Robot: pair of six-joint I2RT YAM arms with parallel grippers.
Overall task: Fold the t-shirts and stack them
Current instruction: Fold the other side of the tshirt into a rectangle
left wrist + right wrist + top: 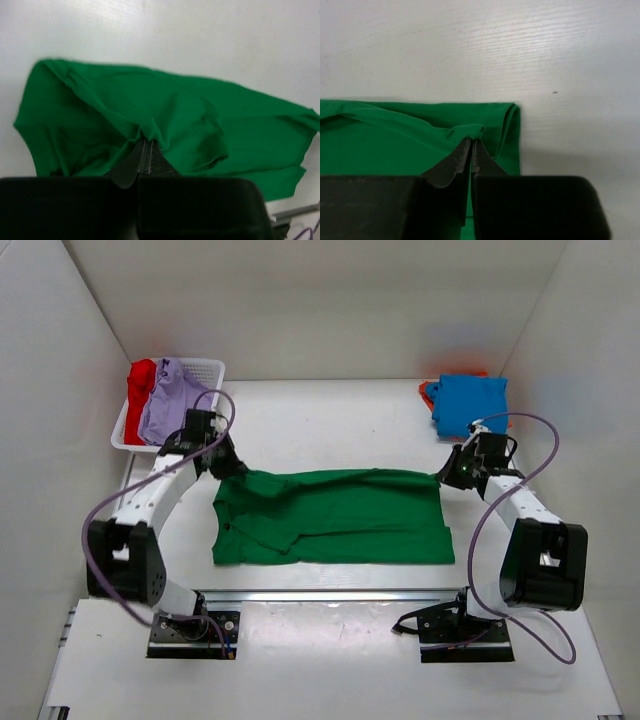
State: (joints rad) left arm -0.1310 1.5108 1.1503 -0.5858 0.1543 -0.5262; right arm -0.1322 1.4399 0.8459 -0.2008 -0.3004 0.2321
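The green shirt [330, 518] lies spread across the middle of the table [330, 430]. Its near edge is flat and close to the rail by the arm bases. Its far edge is pinched at both ends. The left gripper [148, 141] is closed on a bunched fold at the far left corner, and the right gripper [471, 141] is closed on the far right corner.

Bare table stretches beyond the shirt to the back wall. The white basket [205, 370] sits in the far left corner, just behind the left arm, and holds the red shirt [140, 390] and the lavender shirt [170, 400]. The blue shirt [470, 405] lies folded at the far right, behind the right arm, with orange-red cloth [428, 392] showing under it.

All 3 views show the pinches. The right wrist view also shows the hem doubled over at its corner.
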